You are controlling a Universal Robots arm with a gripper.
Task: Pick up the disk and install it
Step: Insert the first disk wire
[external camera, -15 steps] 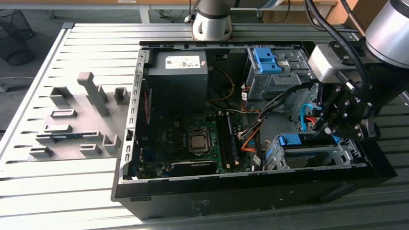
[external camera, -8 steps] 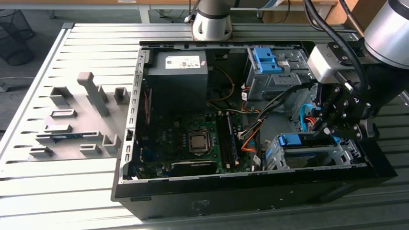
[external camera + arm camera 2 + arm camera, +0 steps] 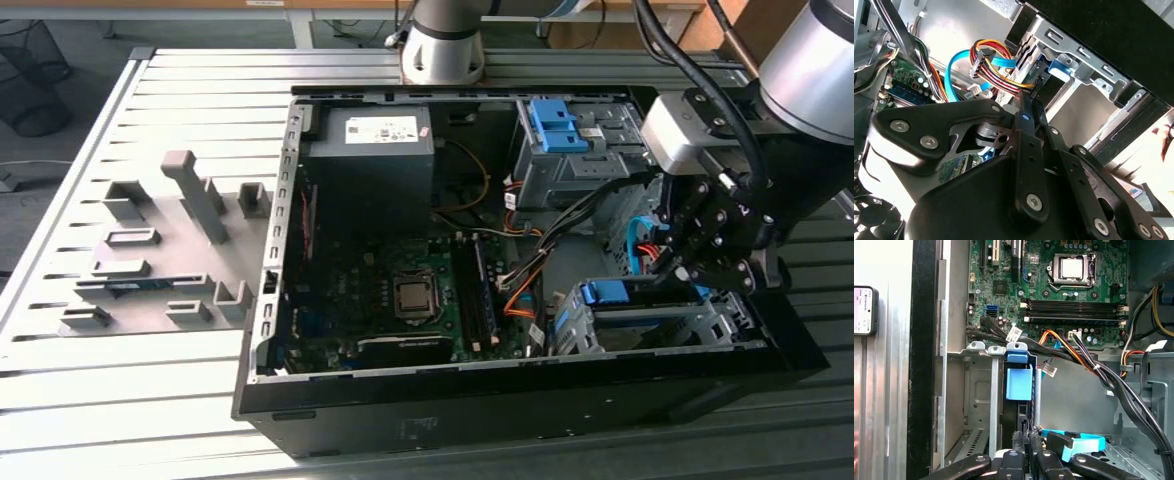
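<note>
Blue plastic rails mark the disk (image 3: 627,300), which sits on edge in the metal drive cage (image 3: 654,330) at the front corner of the open computer case (image 3: 534,385); in the first wrist view its blue tab (image 3: 1019,382) stands just beyond the hand (image 3: 1026,440). The hand (image 3: 694,275) is pressed close together at the disk's edge; whether it actually clamps it, I cannot tell. Judging by this, the installing step is in progress, and it calls for a straight, careful push. The disk's label and most of its body are hidden by the cage.

Green motherboard (image 3: 1054,290), blue bracket (image 3: 1019,382)
</note>
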